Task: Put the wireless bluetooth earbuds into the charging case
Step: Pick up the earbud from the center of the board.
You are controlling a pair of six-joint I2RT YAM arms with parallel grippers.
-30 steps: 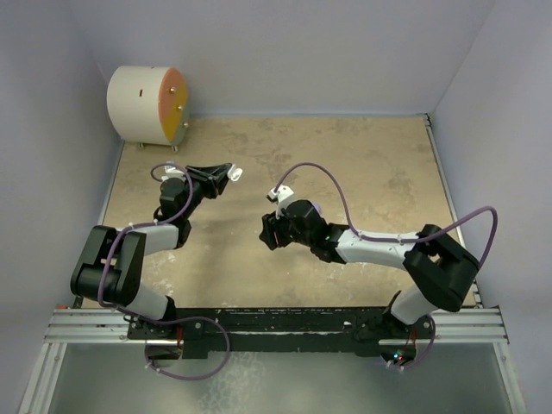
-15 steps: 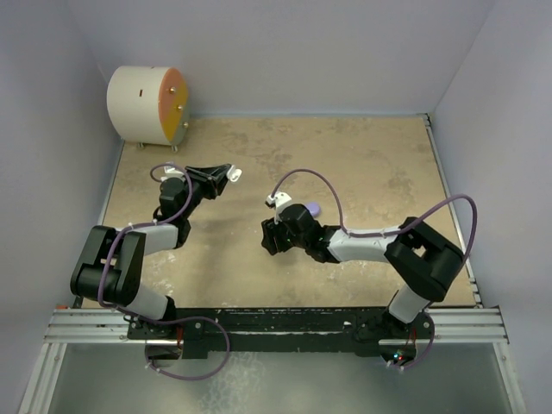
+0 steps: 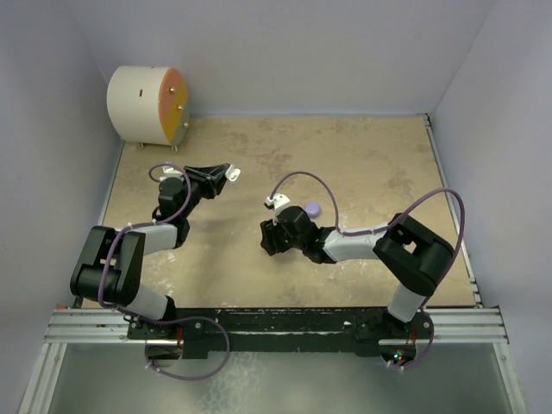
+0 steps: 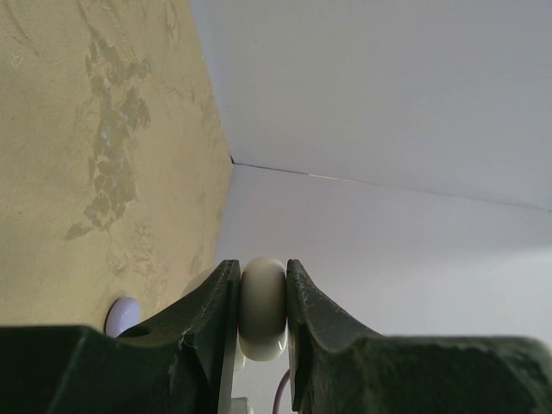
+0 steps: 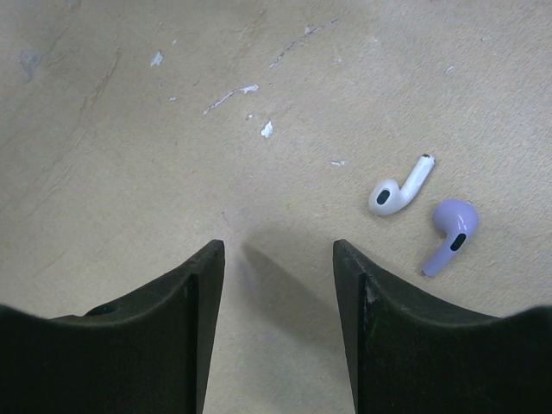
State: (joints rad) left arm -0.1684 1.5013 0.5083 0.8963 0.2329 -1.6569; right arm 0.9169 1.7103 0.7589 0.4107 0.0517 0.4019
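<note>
Two buds, the white earbud [image 5: 399, 188] and the lilac earbud [image 5: 450, 233], lay close together on the surface [image 5: 129, 103], near my right claw [image 5: 278, 259], whose jaws stood apart and empty. My left claw [image 4: 261, 274] was clamped on the white case half [image 4: 263, 315]; the lilac case half [image 3: 311, 208] lay on the surface.

A robotics lab test cell is shown. A beige, stone-patterned worktop [image 3: 371, 164] is closed in on three sides by plain, pale lilac-grey walls [image 3: 302, 52], like a booth. An aluminium rail [image 3: 86, 326] is fixed along the near edge, and two black-and-white robot arms, the left arm [image 3: 129, 250] and the right arm [image 3: 414, 254], are bolted to it side by side. Purple cables [image 3: 302, 173] are looped loosely along both arms. A white drum [image 3: 138, 103] with an orange face is set in the far left corner.
</note>
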